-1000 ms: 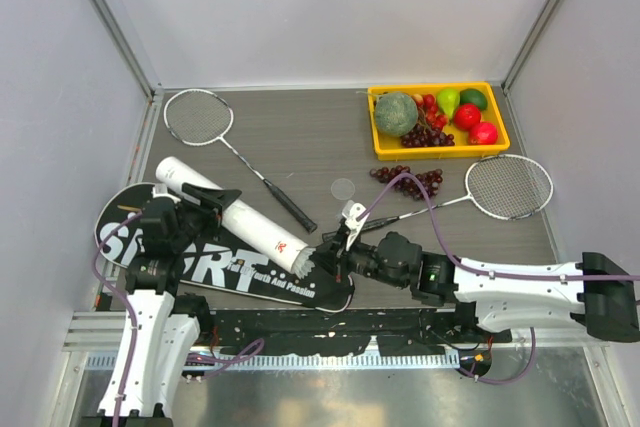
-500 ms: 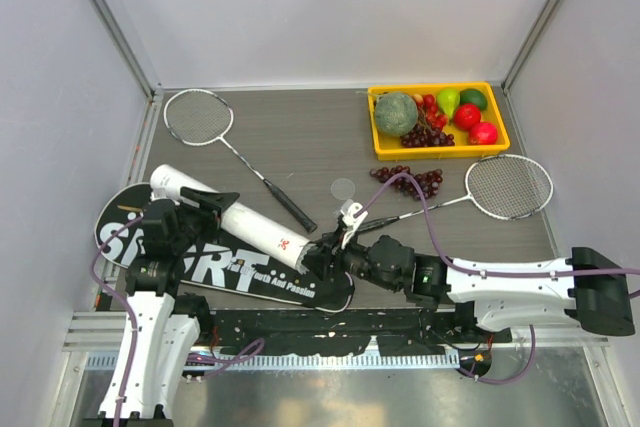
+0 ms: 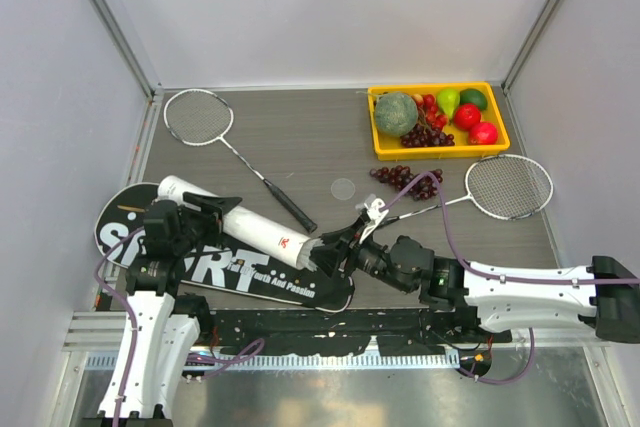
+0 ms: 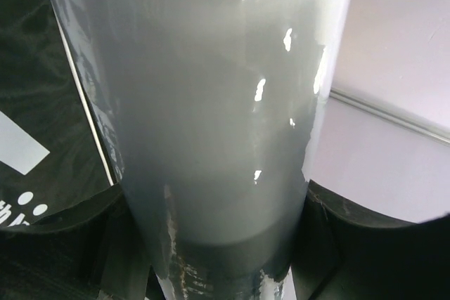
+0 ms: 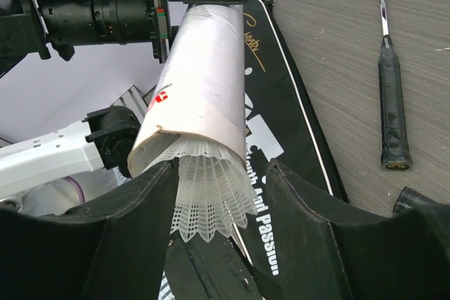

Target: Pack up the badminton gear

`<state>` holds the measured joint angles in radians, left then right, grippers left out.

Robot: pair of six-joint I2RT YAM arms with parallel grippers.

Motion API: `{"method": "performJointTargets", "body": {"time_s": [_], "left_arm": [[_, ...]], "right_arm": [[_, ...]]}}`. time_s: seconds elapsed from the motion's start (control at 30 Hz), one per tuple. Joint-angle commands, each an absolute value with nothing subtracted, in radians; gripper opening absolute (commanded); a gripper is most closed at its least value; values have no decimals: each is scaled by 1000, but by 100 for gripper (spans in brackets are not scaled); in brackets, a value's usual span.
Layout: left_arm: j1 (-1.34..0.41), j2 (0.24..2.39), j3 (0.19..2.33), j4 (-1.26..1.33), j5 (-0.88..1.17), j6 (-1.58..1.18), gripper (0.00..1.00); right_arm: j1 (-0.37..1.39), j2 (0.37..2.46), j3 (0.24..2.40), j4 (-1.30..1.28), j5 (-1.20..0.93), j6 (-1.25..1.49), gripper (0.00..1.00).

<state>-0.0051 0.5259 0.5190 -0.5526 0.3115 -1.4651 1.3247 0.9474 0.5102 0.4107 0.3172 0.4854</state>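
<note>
My left gripper [image 3: 205, 209] [image 4: 218, 244] is shut on the long white tube [image 3: 255, 227] [image 4: 211, 103], holding it slanted above the black "SPORT" bag [image 3: 225, 269] [image 5: 295, 124]. A white shuttlecock [image 5: 211, 194] sits nose-first in the tube's [image 5: 204, 68] open mouth with its skirt sticking out. My right gripper [image 3: 328, 250] [image 5: 221, 205] stands open around that skirt, and its right finger is clear of it. One racket [image 3: 198, 115] lies at the back left, with its black handle [image 5: 390, 110] close to the tube mouth. The other racket [image 3: 508, 187] lies on the right.
A yellow tray [image 3: 437, 151] of fruit stands at the back right, and a dark red grape bunch [image 3: 408, 180] lies just in front of it. A small clear disc [image 3: 343, 187] rests mid-table. Grey walls close in on the left, back and right.
My right gripper has opened and let go of the shuttlecock, which stays in the tube mouth. The right arm has risen a little. The tube has shifted slightly.
</note>
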Motion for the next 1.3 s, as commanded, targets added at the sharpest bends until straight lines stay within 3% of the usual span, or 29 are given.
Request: {"method": "performJointTargets", "body": {"time_s": [0.0, 0.13, 0.53, 0.8, 0.9, 1.0, 1.1, 1.27], "left_arm": [[-5, 522, 534, -532, 351, -1514, 0], [-5, 520, 548, -538, 347, -1514, 0], [-5, 502, 541, -538, 345, -1523, 0], [-5, 499, 540, -529, 347, -1513, 0], [-5, 499, 546, -535, 348, -1509, 0], [-5, 499, 546, -537, 347, -1511, 0], [-6, 500, 552, -538, 345, -1516, 0], [-5, 505, 563, -541, 324, -1517, 0]], "right_arm": [[1327, 945, 494, 436, 362, 523, 58], [1325, 960, 489, 468, 363, 540, 61], [1327, 1167, 561, 682, 387, 541, 60], [1327, 1244, 624, 675, 408, 548, 60], [1327, 1247, 624, 654, 423, 552, 51], [1327, 1240, 618, 635, 442, 561, 48], [1327, 1221, 614, 605, 445, 566, 61], [1327, 1131, 598, 528, 414, 568, 64]]}}
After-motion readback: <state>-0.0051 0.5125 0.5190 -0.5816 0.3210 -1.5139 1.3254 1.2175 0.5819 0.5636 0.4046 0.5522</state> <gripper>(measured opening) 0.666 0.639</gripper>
